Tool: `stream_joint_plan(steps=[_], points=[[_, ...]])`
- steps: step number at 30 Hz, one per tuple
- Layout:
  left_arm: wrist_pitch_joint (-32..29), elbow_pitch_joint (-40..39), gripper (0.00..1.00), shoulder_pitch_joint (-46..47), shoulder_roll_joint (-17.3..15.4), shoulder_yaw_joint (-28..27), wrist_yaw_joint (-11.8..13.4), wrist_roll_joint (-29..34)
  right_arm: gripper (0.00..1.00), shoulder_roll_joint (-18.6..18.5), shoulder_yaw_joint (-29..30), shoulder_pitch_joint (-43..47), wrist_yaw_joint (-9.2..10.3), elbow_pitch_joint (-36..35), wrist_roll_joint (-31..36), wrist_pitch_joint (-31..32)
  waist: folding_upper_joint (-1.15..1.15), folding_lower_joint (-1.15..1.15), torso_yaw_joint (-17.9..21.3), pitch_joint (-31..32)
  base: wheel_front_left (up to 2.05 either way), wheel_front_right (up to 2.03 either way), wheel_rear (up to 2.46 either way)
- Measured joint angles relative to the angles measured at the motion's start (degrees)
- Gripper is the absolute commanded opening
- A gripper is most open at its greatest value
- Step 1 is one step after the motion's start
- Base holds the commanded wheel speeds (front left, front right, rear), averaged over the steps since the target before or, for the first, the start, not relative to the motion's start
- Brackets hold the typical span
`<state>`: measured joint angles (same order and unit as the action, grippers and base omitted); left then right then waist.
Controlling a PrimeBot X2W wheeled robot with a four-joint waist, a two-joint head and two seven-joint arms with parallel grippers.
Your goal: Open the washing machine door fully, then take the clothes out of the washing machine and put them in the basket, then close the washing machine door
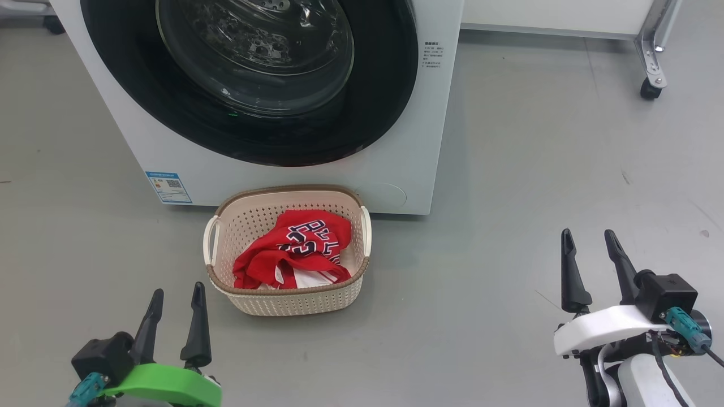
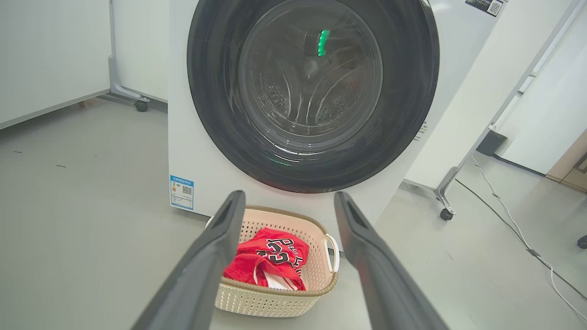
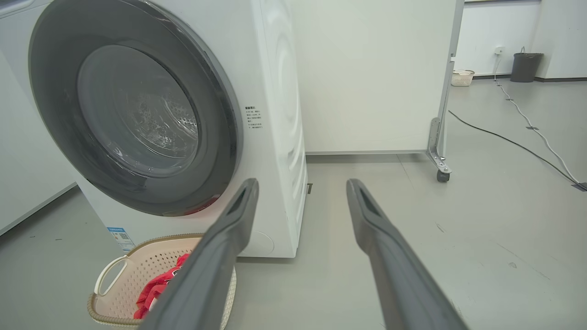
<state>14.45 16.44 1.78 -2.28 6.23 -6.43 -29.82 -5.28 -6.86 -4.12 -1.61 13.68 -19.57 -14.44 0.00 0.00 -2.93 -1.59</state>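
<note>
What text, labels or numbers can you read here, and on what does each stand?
No text reads in full.
Blue label sticker on the big white washing machine: QR code and print, too small to read.
Dark print block on the machine's front, right of the round black-rimmed door: too small to read.
Navy white-edged lettering on the red jersey in the cream perforated basket: folded, no whole word reads.

Top of washing machine (image 1: 339, 181) and upper washing machine door (image 1: 390, 79) cut off at far edge, blue label (image 1: 168, 187) print too small to read, clothes (image 3: 155, 288) and basket (image 3: 121, 272) partly hidden behind right claw (image 3: 300, 188)
</note>
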Motion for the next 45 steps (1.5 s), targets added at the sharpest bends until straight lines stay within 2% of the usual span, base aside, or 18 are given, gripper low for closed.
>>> stream_joint_plan(steps=[5,6,13,18,45], points=[[0.0,0.1,1.00,0.0,0.0,0.0,0.0,-0.4,1.00,0.0,0.0,0.0,0.00,0.0,0.1,0.0,0.00,0.00,0.0,0.1,0.00,0.00,0.00],[0.0,0.2,0.00,0.0,0.0,0.0,0.0,-0.6,0.00,0.1,0.0,0.0,0.00,0.0,0.1,0.0,0.00,0.00,0.0,0.2,0.00,0.00,0.00],[-0.4,3.3,0.00,-1.4,1.0,0.3,0.1,-1.0,0.00,1.1,-0.2,2.5,-0.03,3.2,-0.5,0.3,0.00,0.00,0.0,0.2,0.00,0.00,0.00],[-1.4,3.3,0.00,-1.4,1.0,-0.3,0.1,-3.9,0.00,1.2,0.9,2.3,-0.12,3.5,-2.9,1.3,0.00,0.00,0.2,0.3,0.00,0.00,0.00],[-6.8,2.5,0.00,-1.2,0.9,-2.9,0.1,-20.5,0.00,1.7,5.3,1.8,-1.37,4.0,-23.1,7.7,0.00,0.00,1.0,0.6,0.00,0.00,0.00]])
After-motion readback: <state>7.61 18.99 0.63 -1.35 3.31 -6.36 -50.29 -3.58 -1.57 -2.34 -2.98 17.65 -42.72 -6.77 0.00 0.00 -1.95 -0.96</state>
